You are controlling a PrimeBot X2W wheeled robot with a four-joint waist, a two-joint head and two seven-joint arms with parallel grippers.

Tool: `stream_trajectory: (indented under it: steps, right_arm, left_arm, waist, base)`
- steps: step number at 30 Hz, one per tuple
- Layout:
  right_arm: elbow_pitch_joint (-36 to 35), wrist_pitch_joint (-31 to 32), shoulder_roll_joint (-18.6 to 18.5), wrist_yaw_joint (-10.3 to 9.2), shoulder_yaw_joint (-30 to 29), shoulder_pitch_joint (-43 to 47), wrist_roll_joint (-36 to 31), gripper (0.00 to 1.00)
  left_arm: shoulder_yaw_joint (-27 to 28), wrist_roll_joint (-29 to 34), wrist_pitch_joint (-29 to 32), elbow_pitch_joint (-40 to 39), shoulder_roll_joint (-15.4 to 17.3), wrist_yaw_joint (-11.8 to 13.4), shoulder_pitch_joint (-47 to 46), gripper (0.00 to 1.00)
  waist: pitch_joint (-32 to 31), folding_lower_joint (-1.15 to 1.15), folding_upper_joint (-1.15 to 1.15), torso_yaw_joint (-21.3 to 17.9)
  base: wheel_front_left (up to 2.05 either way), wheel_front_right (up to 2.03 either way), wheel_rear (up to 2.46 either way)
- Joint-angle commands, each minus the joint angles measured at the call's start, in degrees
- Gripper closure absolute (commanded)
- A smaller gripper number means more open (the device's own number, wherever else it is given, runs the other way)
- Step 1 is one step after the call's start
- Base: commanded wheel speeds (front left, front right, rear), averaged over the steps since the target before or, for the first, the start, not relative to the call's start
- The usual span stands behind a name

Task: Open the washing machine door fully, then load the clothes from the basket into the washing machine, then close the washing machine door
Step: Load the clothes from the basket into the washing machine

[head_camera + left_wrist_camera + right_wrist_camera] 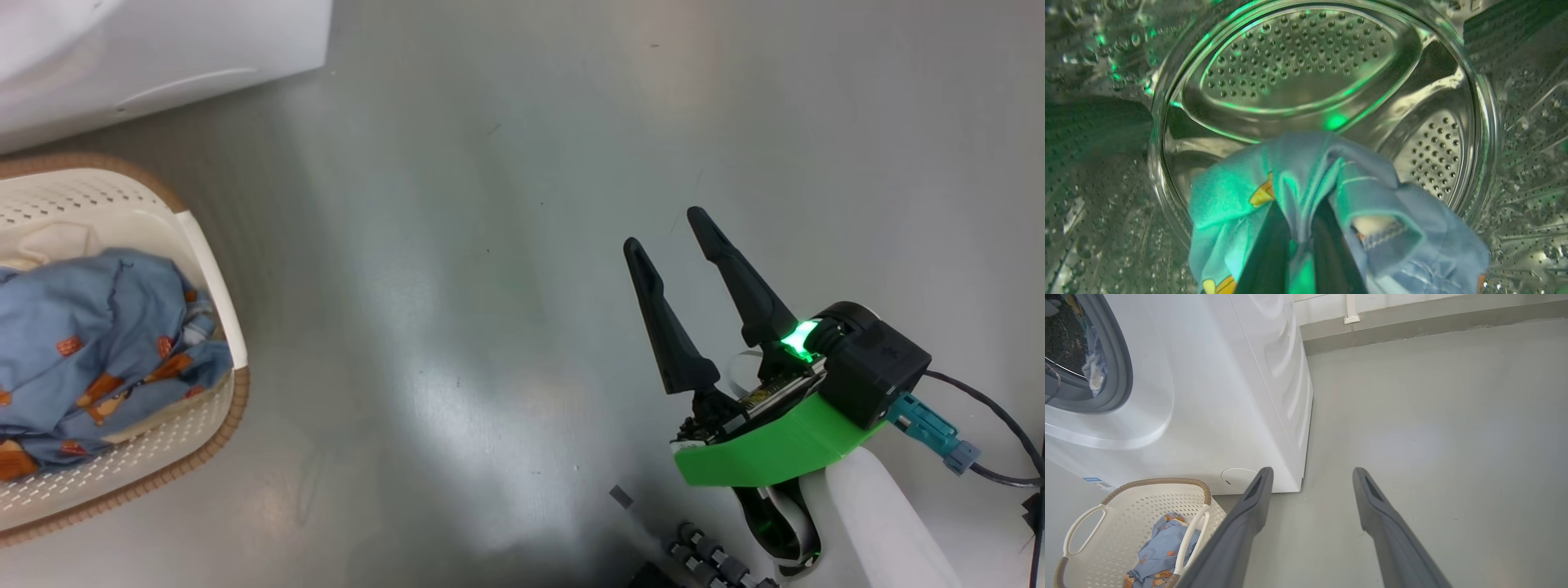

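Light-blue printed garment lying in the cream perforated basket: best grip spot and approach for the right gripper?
Pinch the raised, bunched ridge on top of the light-blue printed garment, coming straight down from above. The cream perforated basket has walls that block side approaches, and the crumpled folds probably stand up enough for the open right gripper to straddle.

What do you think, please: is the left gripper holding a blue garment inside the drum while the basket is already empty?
The basket is not empty: the head view shows blue clothes lying in it. The rest stands: the left gripper holds a blue garment inside the drum.
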Motion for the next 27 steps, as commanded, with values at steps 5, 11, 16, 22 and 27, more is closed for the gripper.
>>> stream_trajectory:
  steps: [5, 11, 16, 22, 27]
  right_arm:
    - [-1.21, -0.68, 0.04, 0.51, 1.81, 0.26, 0.95, 0.00]
    - [-1.06, -0.68, 0.04, 0.51, 1.74, -0.13, 1.15, 0.00]
    - [-0.75, -0.68, 0.04, 0.51, 1.53, -0.34, 0.83, 0.00]
    - [-0.36, -0.68, 0.04, 0.51, 1.40, -0.48, 0.28, 0.00]
    - [0.22, -0.68, 0.04, 0.51, 0.85, -0.26, -0.34, 0.00]
  left_arm:
    - [-0.24, 1.03, -0.76, 0.53, 2.62, -0.16, -0.33, 1.00]
    - [-0.70, 0.12, -0.21, 5.06, 2.29, -1.47, 1.40, 1.00]
    - [-1.59, -0.73, 1.28, 8.57, 1.38, -2.70, 2.70, 1.00]
    - [-2.57, -1.52, 1.43, 10.52, -0.13, -3.50, 5.11, 0.00]
    - [-3.19, -1.91, 0.62, 10.80, -1.25, -3.62, 8.90, 0.00]
  waist:
    - [0.38, 0.00, 0.00, 0.29]
    - [0.46, 0.00, 0.00, 0.43]
    - [0.21, 0.00, 0.00, 0.97]
    - [-0.93, 0.00, 0.00, 2.08]
    - [-2.81, 0.00, 0.00, 3.23]
  base:
    - [0.00, 0.00, 0.00]
    - [0.00, 0.00, 0.00]
    - [0.00, 0.00, 0.00]
    - [0.00, 0.00, 0.00]
    - [0.00, 0.00, 0.00]
